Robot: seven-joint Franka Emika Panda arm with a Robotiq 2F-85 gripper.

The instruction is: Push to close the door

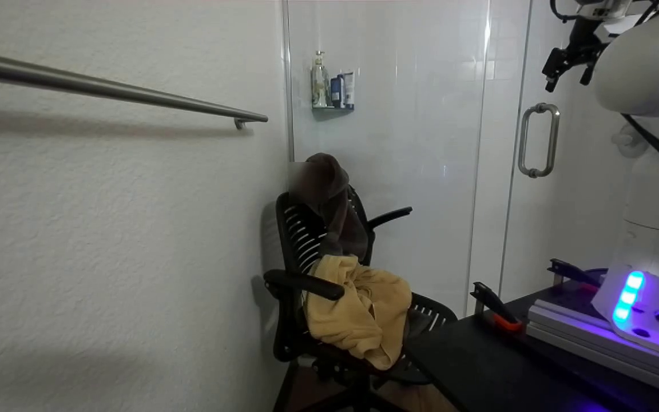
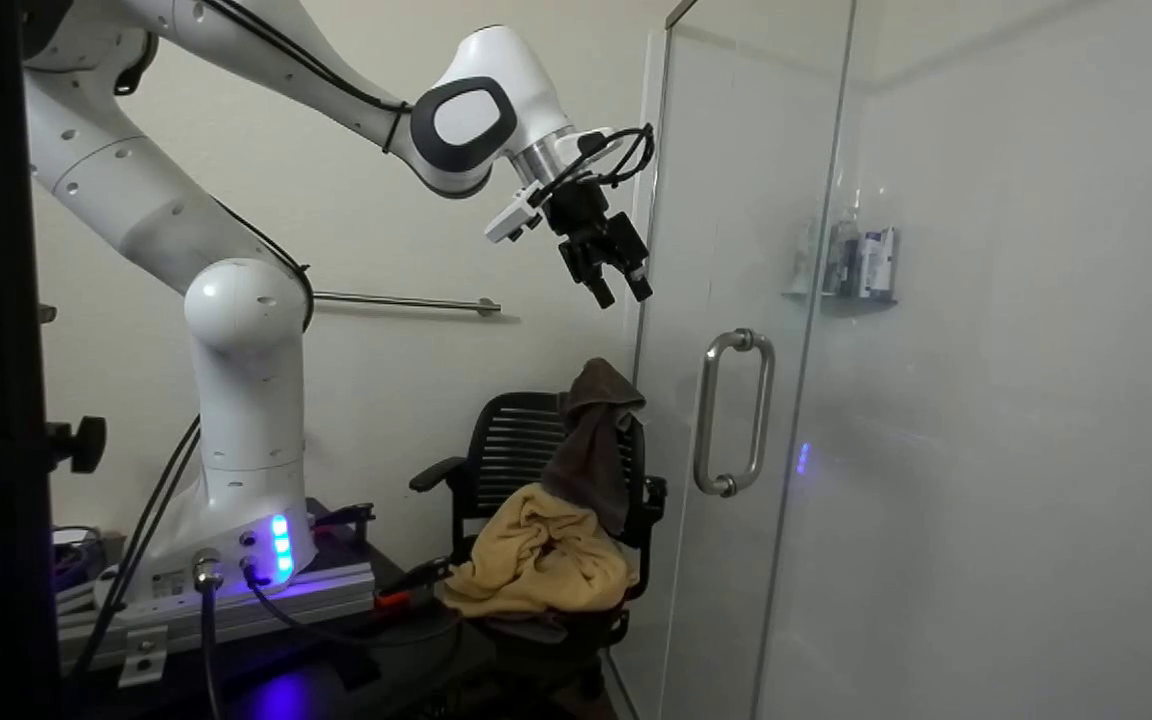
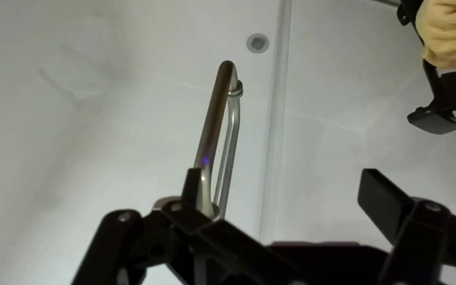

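Observation:
The door is a tall clear glass panel (image 2: pixel 726 270), which also shows in an exterior view behind the arm (image 1: pixel 578 229). Its silver loop handle (image 2: pixel 706 415) stands upright on the glass and shows in both exterior views (image 1: pixel 554 140). My gripper (image 2: pixel 623 285) is above the handle and apart from it; it also shows at the top right of an exterior view (image 1: pixel 568 80). In the wrist view the gripper (image 3: pixel 283 186) is open with nothing between its fingers. The handle (image 3: pixel 214 118) lies beyond the left finger, which hides part of its near end. How far the door stands open I cannot tell.
A black chair (image 1: pixel 301 280) with a yellow cloth (image 1: pixel 358 309) and a dark cloth (image 1: pixel 335 217) stands by the glass. A horizontal metal rail (image 1: pixel 135 88) runs along the wall. Bottles sit on a corner shelf (image 1: pixel 332 107). The arm stands on a black table (image 1: pixel 478 355) with clamps.

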